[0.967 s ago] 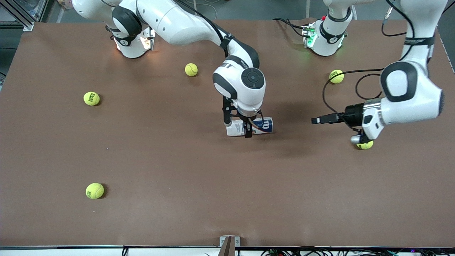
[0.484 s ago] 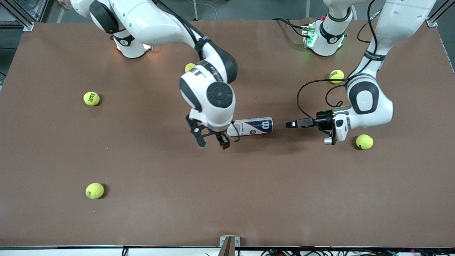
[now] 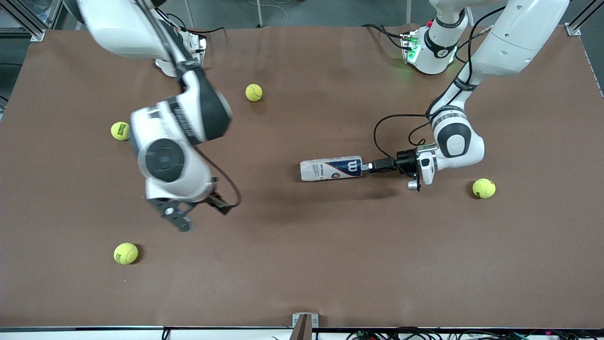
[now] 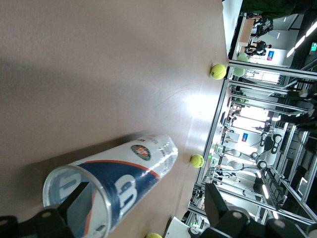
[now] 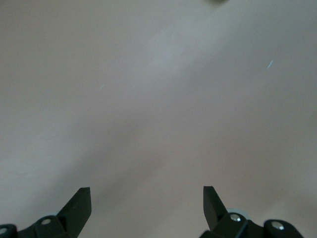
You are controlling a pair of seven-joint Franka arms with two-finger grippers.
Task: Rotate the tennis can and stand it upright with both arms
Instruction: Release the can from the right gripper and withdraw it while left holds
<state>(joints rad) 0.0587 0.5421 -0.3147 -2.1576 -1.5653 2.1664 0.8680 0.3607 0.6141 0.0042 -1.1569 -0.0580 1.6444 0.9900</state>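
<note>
A brown table (image 3: pixel 302 264) carried everything, with the two arms' bases standing along its edge farthest from the front camera. The tennis can (image 3: pixel 331 169) lay on its side near the middle of the table, its long axis running between the two arms' ends, the navy part with the white W logo toward the left arm's end and the white part toward the right arm's end. The left gripper (image 3: pixel 373 165) was low at the can's navy end, its fingers spread wide; in the left wrist view one finger (image 4: pixel 79 203) showed in front of the can's near end (image 4: pixel 74 198) and the other stood outside the wall, not pressed together on it. The right gripper (image 3: pixel 198 212) hung over bare table toward the right arm's end, well apart from the can, with its fingers (image 5: pixel 79 201) wide and nothing between them. Five tennis balls lay scattered: one (image 3: pixel 254 92) near the right arm's base, one (image 3: pixel 121 131) partly covered by the right arm, one (image 3: pixel 126 253) nearest the front camera at the right arm's end, one (image 3: pixel 483 188) near the left arm's wrist, and another not seen in the front view
</note>
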